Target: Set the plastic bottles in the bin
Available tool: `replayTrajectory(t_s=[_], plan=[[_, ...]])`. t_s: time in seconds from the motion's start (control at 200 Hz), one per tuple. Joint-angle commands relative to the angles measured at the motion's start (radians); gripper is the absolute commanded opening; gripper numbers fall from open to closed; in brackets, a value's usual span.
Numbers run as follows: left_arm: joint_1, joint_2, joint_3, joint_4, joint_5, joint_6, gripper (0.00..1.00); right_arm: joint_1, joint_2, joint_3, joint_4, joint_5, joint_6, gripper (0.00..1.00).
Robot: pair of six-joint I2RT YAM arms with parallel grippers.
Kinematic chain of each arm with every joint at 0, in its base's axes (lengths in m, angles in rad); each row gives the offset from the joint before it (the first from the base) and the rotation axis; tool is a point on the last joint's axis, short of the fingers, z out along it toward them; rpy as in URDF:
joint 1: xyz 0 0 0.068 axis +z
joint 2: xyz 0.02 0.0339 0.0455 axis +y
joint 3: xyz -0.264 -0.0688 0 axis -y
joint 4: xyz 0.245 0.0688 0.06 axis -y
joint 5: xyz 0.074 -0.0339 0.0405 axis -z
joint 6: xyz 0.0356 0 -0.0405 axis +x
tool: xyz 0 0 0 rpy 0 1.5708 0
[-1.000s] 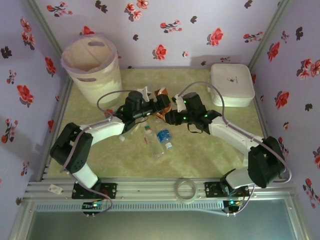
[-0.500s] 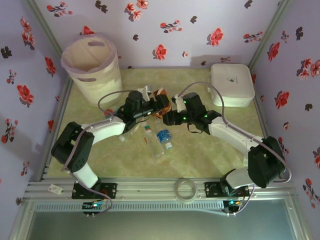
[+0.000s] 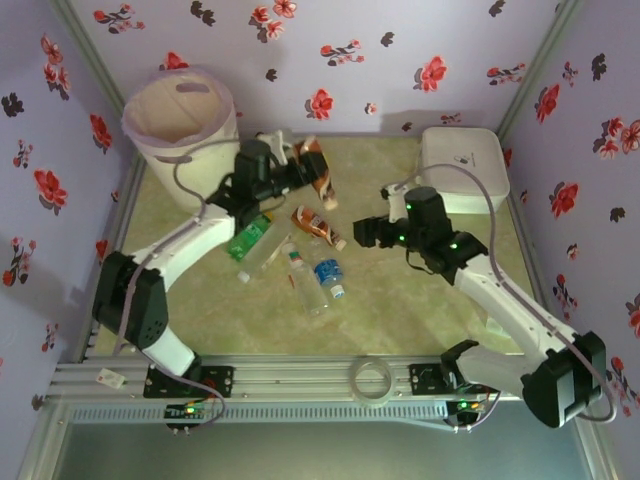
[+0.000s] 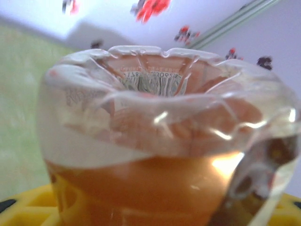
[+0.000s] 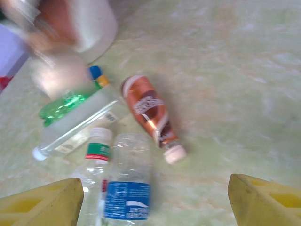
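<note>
Far left: seeing the bin [image 3: 190, 165] upright in the table's [image 3: 400, 300] far-left corner. Can't see its bottom from above, so can't say how many bottles are in.

Just right of the bin: holding one orange-brown bottle [image 3: 317, 172] in the left tool [image 3: 300, 168], clamped on the body and lifted off the table. Sits beside the rim, not over the mouth. Left wrist view: looking straight at that bottle's dented base [image 4: 160, 136], hard against the lens. Not dropped in yet.

Mid-table, all lying flat and waiting:
- green bottle [image 3: 248, 238] touching a long clear bottle [image 3: 268, 252]
- right of those, a second orange-brown bottle [image 3: 315, 225], apart from the rest
- nearer, a white-capped clear bottle [image 3: 305, 285] side by side with a blue-label bottle [image 3: 328, 275]

Counting five loose plus one in hand.

Right of the pile: right tool [image 3: 358, 232] spread wide, gripping nothing, hovering above the table. Right wrist view: yellow fingers [image 5: 44, 205] far apart, with the loose bottles beyond them.

Far right: skipping the white lidded box [image 3: 462, 168], not the target.

Judging progress: one drop imminent, at least five picks after that. Looks like plenty left.
</note>
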Motion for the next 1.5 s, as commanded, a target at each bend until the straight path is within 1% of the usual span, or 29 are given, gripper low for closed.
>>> replayTrajectory(t_s=[0.0,0.14,0.315,0.4,0.44,0.56,0.665,0.815,0.935,1.025,1.2,1.27,1.35,1.42,1.495], plan=[[0.095,-0.072,0.192,-0.262,-0.004,0.171,0.47,-0.037,-0.01,-0.054,-0.073,0.024,0.001,0.81],[0.239,-0.035,0.419,-0.431,-0.004,0.259,0.46,-0.045,-0.001,-0.071,-0.053,0.026,0.02,0.81],[0.425,0.053,0.643,-0.535,-0.019,0.297,0.46,-0.045,0.018,-0.06,-0.069,0.038,0.021,0.8],[0.505,0.132,0.775,-0.624,-0.035,0.324,0.46,-0.046,0.009,-0.061,-0.086,0.055,0.014,0.8],[0.538,0.195,0.848,-0.669,-0.036,0.332,0.45,-0.045,0.006,-0.062,-0.095,0.06,0.012,0.8],[0.605,0.373,1.084,-0.835,-0.04,0.368,0.45,-0.047,-0.009,-0.068,-0.111,0.08,0.005,0.8],[0.632,0.504,1.239,-0.954,-0.074,0.406,0.45,-0.051,-0.017,-0.081,-0.115,0.094,0.004,0.8],[0.657,0.64,1.338,-1.034,-0.105,0.433,0.43,-0.056,-0.011,-0.094,-0.114,0.1,0.002,0.8],[0.651,0.695,1.325,-1.087,-0.116,0.459,0.43,-0.058,-0.004,-0.094,-0.113,0.105,0.001,0.8],[0.634,0.702,1.284,-1.099,-0.141,0.498,0.43,-0.059,-0.001,-0.094,-0.111,0.106,-0.001,0.8],[0.604,0.711,1.216,-1.112,-0.162,0.548,0.48,-0.059,0.01,-0.107,-0.102,0.109,0.002,0.8],[0.596,0.72,1.2,-1.119,-0.173,0.562,0.54,-0.059,0.014,-0.11,-0.096,0.106,0.004,0.8],[0.593,0.734,1.198,-1.131,-0.176,0.573,0.7,-0.059,0.016,-0.111,-0.093,0.104,0.006,0.8],[0.591,0.732,1.198,-1.135,-0.189,0.582,0.81,-0.059,0.013,-0.113,-0.096,0.104,0.007,0.8],[0.59,0.722,1.201,-1.132,-0.198,0.585,0.87,-0.059,0.006,-0.119,-0.094,0.105,0.008,0.8]])
